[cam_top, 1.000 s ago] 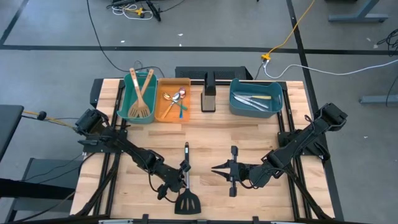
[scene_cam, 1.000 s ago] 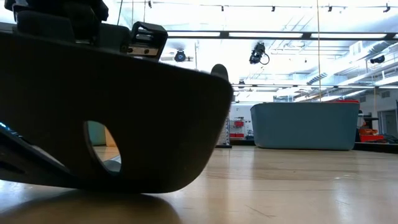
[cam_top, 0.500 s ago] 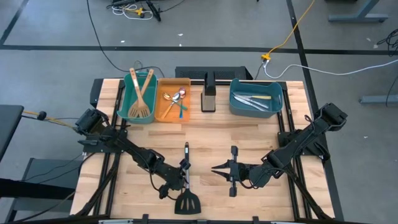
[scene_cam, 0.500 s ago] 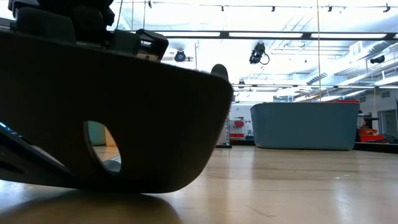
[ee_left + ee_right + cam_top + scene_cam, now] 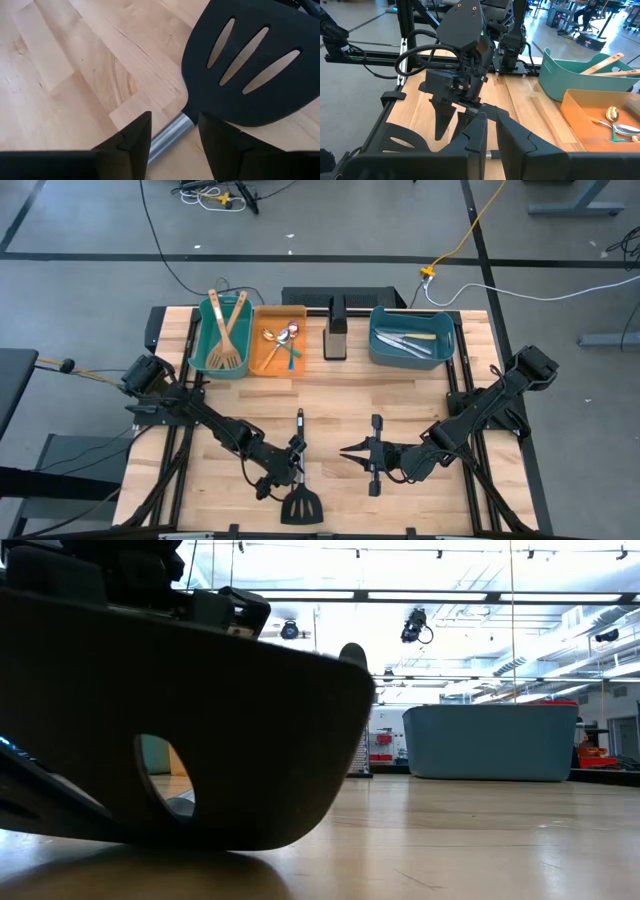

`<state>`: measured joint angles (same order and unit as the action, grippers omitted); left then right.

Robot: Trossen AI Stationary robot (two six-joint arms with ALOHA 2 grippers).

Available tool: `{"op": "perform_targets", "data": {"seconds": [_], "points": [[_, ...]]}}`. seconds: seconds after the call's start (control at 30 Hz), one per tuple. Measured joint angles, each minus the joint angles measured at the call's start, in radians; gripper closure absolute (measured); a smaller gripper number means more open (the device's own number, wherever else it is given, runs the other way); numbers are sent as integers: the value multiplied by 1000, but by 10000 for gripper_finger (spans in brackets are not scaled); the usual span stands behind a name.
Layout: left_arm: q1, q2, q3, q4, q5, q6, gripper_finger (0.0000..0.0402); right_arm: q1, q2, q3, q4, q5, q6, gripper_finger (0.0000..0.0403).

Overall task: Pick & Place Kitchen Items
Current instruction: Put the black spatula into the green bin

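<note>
A black slotted turner (image 5: 302, 505) with a steel handle (image 5: 300, 425) lies flat on the table near its front edge, head toward the near side. The head (image 5: 200, 720) fills the left side of the low view. My left gripper (image 5: 174, 120) is open, slanting down over the handle just behind the head, with one finger on either side of it. My right gripper (image 5: 347, 450) hovers to the turner's right, pointing at it. A narrow gap shows between its fingers (image 5: 491, 117), with nothing in it. My left gripper's fingers (image 5: 135, 135) stand on either side of the steel handle (image 5: 172, 132) next to the head. The handle runs on behind one finger, so I cannot tell whether that finger touches it. The turner lies on the table.
Along the far edge stand a teal bin (image 5: 208, 330) with wooden spatulas, an orange bin (image 5: 262, 345) with spoons, a dark upright block (image 5: 337, 330) and a blue bin (image 5: 385, 345) with knives. Bare wood lies between the bins and the arms.
My left gripper has opened around the turner's handle and rolled a little, staying where it was. The turner has kept still on the table.
</note>
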<state>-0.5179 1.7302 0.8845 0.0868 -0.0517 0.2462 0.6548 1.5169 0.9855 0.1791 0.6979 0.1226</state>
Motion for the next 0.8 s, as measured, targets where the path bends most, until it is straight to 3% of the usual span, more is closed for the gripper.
{"op": "perform_targets", "data": {"seconds": [0.27, 0.63, 0.8], "points": [[0, 0, 0, -2, 0, 10, 227, 0, 0, 0, 0, 0, 0, 353], [13, 0, 0, -36, -68, 288, 227, 0, 0, 0, 0, 0, 0, 353], [39, 4, 0, -50, -68, 324, 227, 0, 0, 0, 0, 0, 0, 353]]}}
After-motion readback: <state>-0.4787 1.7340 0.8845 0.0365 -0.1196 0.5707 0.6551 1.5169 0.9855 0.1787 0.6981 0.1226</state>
